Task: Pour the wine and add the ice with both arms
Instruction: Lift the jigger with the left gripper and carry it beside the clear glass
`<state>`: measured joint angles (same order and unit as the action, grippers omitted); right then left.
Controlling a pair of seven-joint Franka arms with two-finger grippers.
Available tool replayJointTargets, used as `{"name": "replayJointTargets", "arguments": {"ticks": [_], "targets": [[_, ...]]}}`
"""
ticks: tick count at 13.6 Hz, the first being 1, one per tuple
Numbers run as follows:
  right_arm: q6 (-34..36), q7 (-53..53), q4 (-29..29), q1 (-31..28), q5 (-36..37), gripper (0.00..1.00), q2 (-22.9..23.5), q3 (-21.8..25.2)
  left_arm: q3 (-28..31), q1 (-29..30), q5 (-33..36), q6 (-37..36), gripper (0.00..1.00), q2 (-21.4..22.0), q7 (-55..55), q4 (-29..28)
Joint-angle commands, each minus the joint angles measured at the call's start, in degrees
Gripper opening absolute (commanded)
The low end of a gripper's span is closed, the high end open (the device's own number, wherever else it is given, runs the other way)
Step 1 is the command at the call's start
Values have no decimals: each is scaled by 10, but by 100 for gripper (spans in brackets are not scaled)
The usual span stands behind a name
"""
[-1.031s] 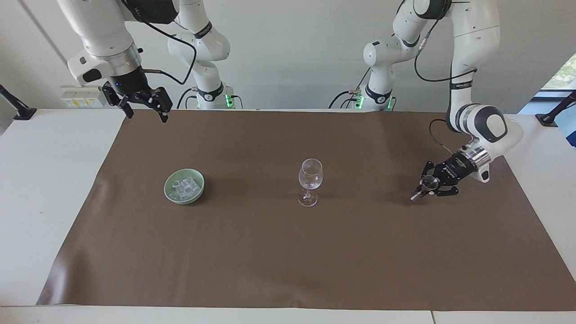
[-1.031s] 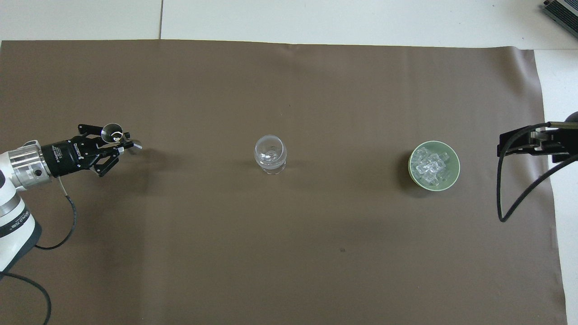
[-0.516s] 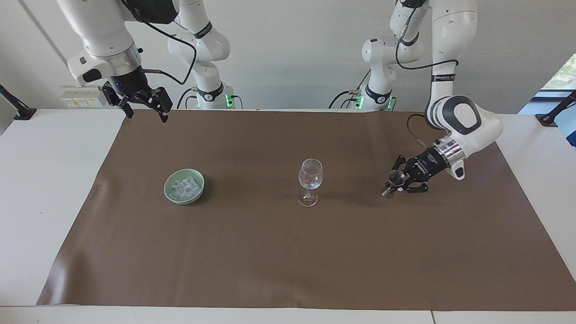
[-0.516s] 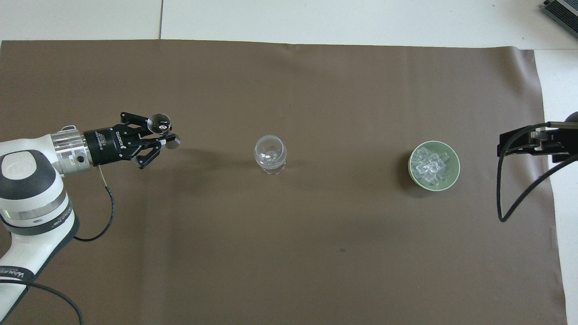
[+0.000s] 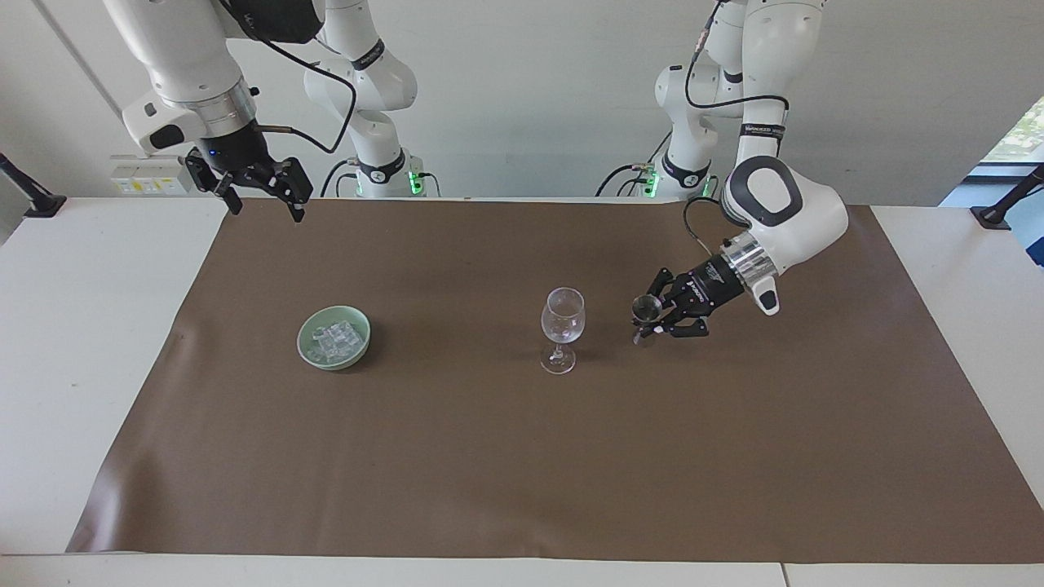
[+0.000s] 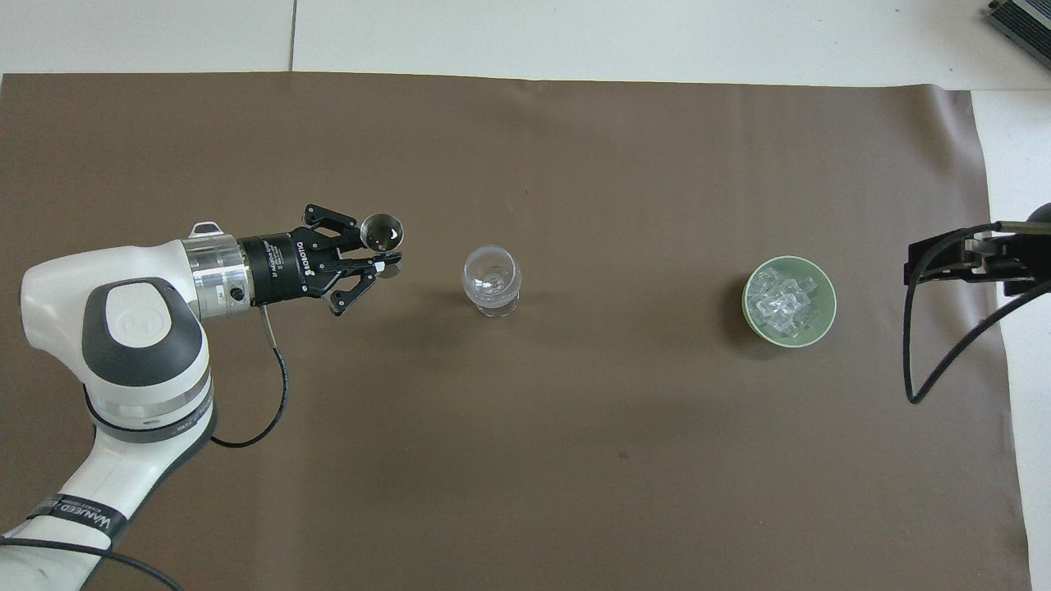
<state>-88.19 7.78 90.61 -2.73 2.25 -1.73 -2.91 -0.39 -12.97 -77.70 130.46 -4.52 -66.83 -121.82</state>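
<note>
A clear, empty wine glass stands mid-mat. My left gripper is shut on a small metal measuring cup, held upright above the mat beside the glass, toward the left arm's end. The ice lies heaped in a green bowl toward the right arm's end. High over the mat's edge at that end, my right gripper waits open with nothing in it.
A brown mat covers most of the white table. Black cables hang from both wrists. The arm bases stand at the robots' edge of the table.
The left arm has swept the measuring cup across the mat from its own end to right beside the wine glass. The right arm, the glass and the bowl have not moved.
</note>
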Motion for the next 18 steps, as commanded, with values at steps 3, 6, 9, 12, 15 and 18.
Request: {"name": "replayJointTargets", "arguments": {"ticks": [3, 6, 9, 12, 15, 18], "targets": [[2, 2, -1, -8, -11, 100, -3, -3, 8, -29, 0, -5, 0, 54, -15, -13], [2, 2, -1, -8, -11, 100, -3, -3, 8, -38, 21, -2, 0, 62, -16, -14], [2, 2, -1, -8, -11, 100, -3, -3, 8, -41, 61, -6, 0, 65, -20, -18], [2, 2, -1, -7, -11, 100, -3, -3, 7, -43, 80, -2, 0, 65, -47, -19], [2, 2, -1, -8, -11, 100, -3, -3, 7, -49, 82, 20, 0, 63, -94, -20], [2, 2, -2, -8, -11, 100, -3, -3, 7, -60, 82, 58, 0, 64, -132, -32]]}}
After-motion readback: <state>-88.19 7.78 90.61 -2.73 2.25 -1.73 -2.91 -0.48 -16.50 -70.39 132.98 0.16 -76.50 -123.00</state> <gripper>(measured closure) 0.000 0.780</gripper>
